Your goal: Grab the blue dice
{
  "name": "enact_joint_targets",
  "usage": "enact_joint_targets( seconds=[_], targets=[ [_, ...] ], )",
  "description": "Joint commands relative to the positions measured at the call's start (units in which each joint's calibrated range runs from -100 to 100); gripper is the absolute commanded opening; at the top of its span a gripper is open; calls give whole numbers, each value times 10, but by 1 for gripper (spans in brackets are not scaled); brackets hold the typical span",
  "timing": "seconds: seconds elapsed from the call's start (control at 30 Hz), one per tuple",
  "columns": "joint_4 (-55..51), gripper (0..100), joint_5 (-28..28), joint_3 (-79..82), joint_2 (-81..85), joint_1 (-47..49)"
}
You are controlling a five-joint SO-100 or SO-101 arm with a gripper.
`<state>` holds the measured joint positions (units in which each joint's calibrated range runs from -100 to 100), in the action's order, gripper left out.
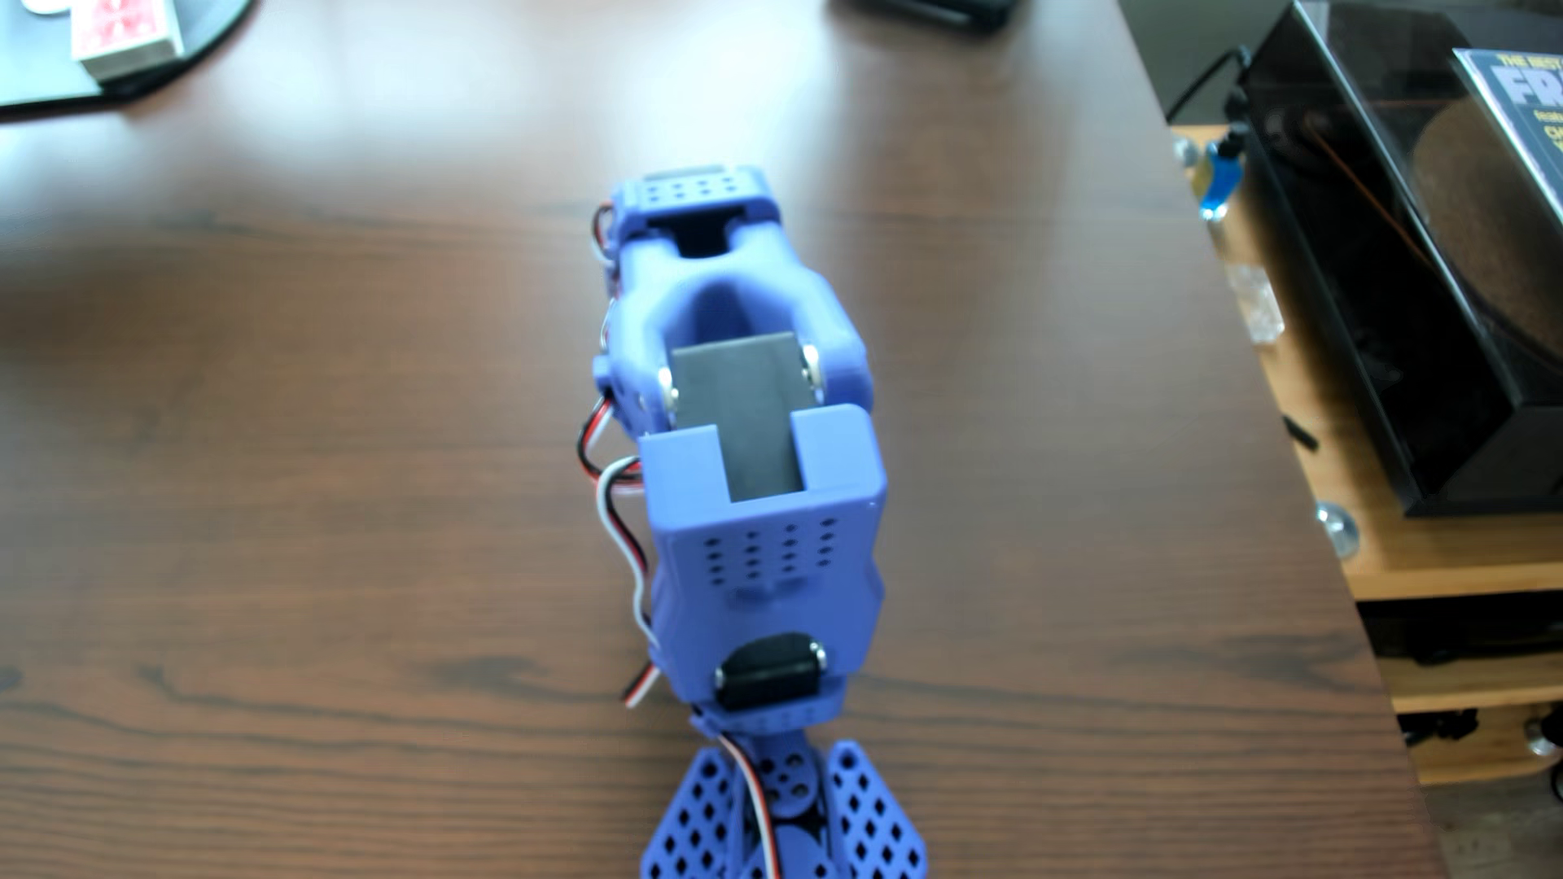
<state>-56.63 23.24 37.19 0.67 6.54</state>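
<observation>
My blue plastic arm (pixel 744 439) runs up the middle of the other view, from its perforated base (pixel 786 820) at the bottom edge to a folded joint (pixel 698 199) at the far end. The arm is seen from above and behind, and its own body hides the gripper; no fingers show. The blue dice is not visible anywhere on the brown wooden table (pixel 338 423); it may be hidden under the arm or out of view.
A red card deck (pixel 127 34) lies on a dark mat (pixel 51 84) at the top left. A black object (pixel 930 10) sits at the top edge. The table's right edge (pixel 1269 423) drops to a wooden shelf with a dark-lidded turntable (pixel 1395 296).
</observation>
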Motion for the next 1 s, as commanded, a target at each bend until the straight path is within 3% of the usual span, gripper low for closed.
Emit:
enact_joint_targets(
  seconds=[0.0,0.63,0.97],
  targets=[
    [2,15,4,-16,7,-10],
    [-92,15,14,-78,51,-34],
    [-92,15,12,-45,44,-26]
  ],
)
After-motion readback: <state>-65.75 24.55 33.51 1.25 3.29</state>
